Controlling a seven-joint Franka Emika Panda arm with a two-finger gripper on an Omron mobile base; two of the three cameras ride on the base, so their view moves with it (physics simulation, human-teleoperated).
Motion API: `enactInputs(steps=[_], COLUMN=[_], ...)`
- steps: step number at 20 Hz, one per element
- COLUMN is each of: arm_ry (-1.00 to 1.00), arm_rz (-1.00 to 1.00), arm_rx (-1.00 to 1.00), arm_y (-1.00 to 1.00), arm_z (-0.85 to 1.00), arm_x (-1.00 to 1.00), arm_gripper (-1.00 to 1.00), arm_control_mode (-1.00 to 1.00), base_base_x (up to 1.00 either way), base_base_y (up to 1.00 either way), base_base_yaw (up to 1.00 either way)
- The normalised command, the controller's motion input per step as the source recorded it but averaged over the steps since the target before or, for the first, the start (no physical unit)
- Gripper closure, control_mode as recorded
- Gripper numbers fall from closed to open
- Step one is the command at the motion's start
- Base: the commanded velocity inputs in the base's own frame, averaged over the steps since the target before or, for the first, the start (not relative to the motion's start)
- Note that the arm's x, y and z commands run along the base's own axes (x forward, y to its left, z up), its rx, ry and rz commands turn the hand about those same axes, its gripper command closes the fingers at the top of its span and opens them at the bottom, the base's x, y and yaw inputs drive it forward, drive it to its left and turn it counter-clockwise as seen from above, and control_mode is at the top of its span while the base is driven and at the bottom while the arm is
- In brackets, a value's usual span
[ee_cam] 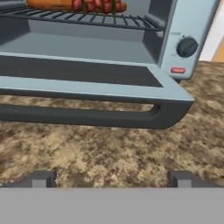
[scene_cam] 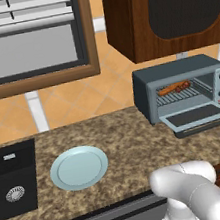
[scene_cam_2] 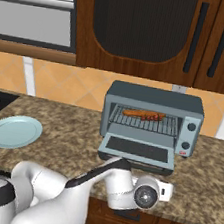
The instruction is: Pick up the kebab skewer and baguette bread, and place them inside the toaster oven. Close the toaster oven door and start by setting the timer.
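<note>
While lying side by side along the wire rack (ee_cam: pixel 87 18), parallel to the toaster oven (scene_cam_2: pixel 150 120) front, baguette bread (ee_cam: pixel 50 4) and kebab skewer (ee_cam: pixel 98 6) are resting inside; toaster oven door (ee_cam: pixel 87 72) is hanging open; hand view is adding the timer knob (ee_cam: pixel 187 47); gripper (ee_cam: pixel 111 179) is gaping wide, empty.

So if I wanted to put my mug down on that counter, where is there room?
Bare counter lies between the plate and the toaster oven, and also right of the oven near the wall. It is crowded in front of the oven: the open toaster oven door lies flat and the open gripper sits low just before its handle.
</note>
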Motion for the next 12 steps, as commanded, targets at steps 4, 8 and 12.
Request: enactInputs(steps=[4,8,12], arm_ry=[0.0,0.0,0.0], arm_rz=[0.0,0.0,0.0], arm_rx=[0.0,0.03,0.09], arm_y=[0.03,0.0,0.0], arm_z=[0.0,-0.01,-0.16], arm_x=[0.3,0.31,0.23], arm_gripper=[-1.0,-1.0,-1.0], arm_control_mode=[-1.0,-1.0,-1.0], base_base_x=[0.0,0.0,0.0], base_base_y=[0.0,0.0,0.0], base_base_yaw=[0.0,0.0,0.0])
